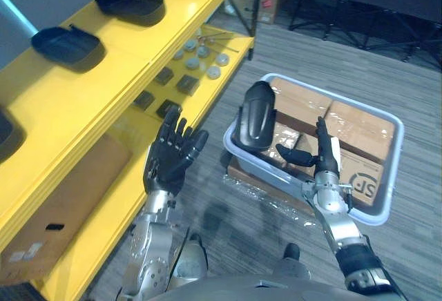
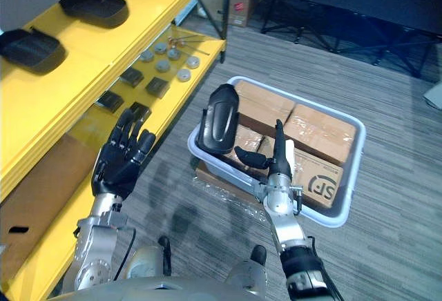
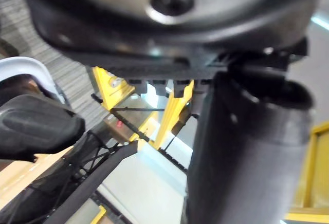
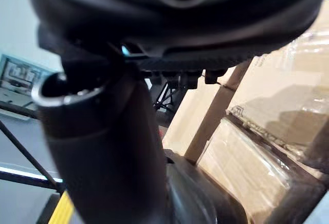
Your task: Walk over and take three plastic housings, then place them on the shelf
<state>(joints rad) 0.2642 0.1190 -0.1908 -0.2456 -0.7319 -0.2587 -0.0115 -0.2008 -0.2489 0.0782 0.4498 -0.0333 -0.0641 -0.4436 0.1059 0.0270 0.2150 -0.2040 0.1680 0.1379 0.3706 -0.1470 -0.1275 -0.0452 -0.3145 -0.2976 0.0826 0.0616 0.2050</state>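
Over the pale rectangular plastic bin (image 1: 392,170), the right hand (image 1: 323,164) is hovering empty, fingers straight, beside the glossy black plastic housing (image 1: 255,116) standing in the bin's corner. The left hand (image 1: 169,157) is spreading empty between bin and yellow shelf (image 1: 97,101).

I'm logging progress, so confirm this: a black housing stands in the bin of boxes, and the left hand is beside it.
Wrong hand. The left eye view shows the right hand beside the housing in the bin; the left hand is raised by the shelf.
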